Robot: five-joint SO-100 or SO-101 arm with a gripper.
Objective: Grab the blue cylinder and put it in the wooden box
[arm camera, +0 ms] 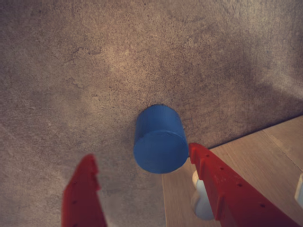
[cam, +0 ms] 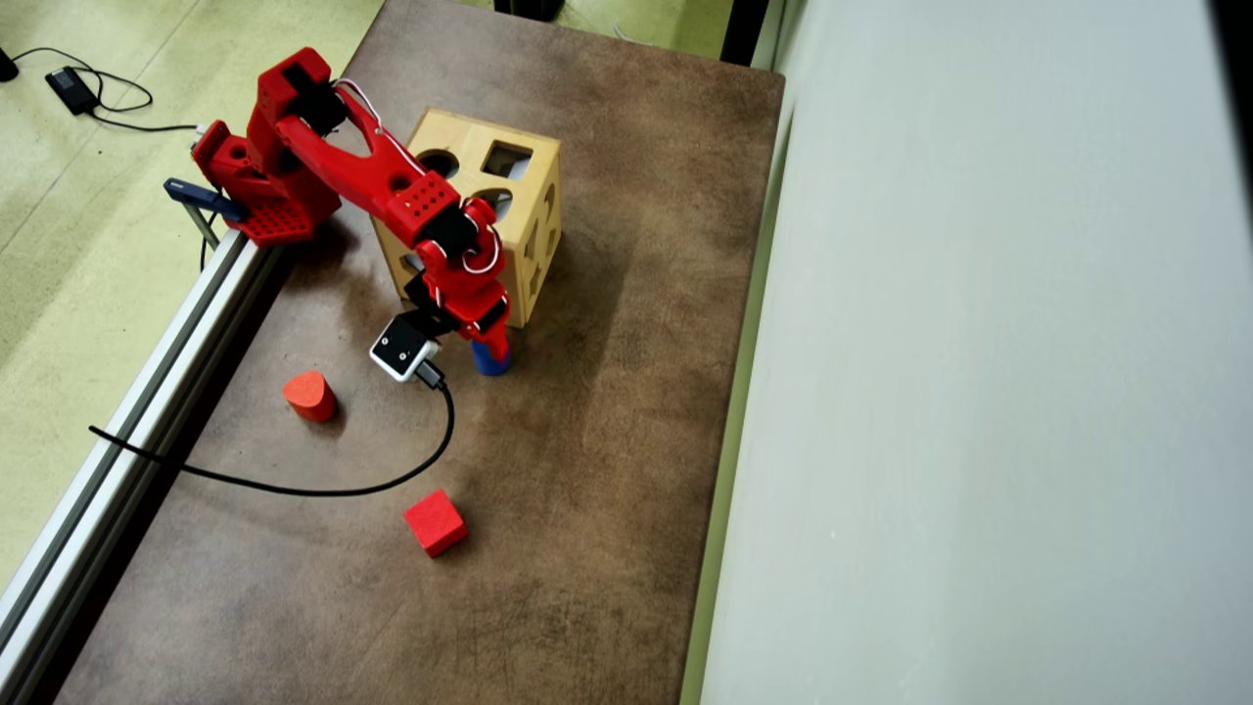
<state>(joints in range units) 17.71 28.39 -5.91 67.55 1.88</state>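
Observation:
The blue cylinder (arm camera: 159, 138) stands on the brown table, close beside the wooden box (arm camera: 255, 161), whose light-wood face fills the lower right of the wrist view. My gripper (arm camera: 142, 153) is open and low over the cylinder. The right red finger (arm camera: 213, 175) is at the cylinder's edge and the left finger (arm camera: 85, 189) is well apart from it. In the overhead view the cylinder (cam: 492, 363) shows just below the gripper (cam: 487, 350), at the front corner of the wooden box (cam: 466, 133). The arm partly covers the box.
An orange-red rounded block (cam: 309, 395) and a red cube (cam: 436, 522) lie on the table nearer the camera. A black cable (cam: 323, 487) loops across the table from the wrist camera. A metal rail (cam: 147, 421) runs along the left edge; a pale wall (cam: 979, 392) borders the right.

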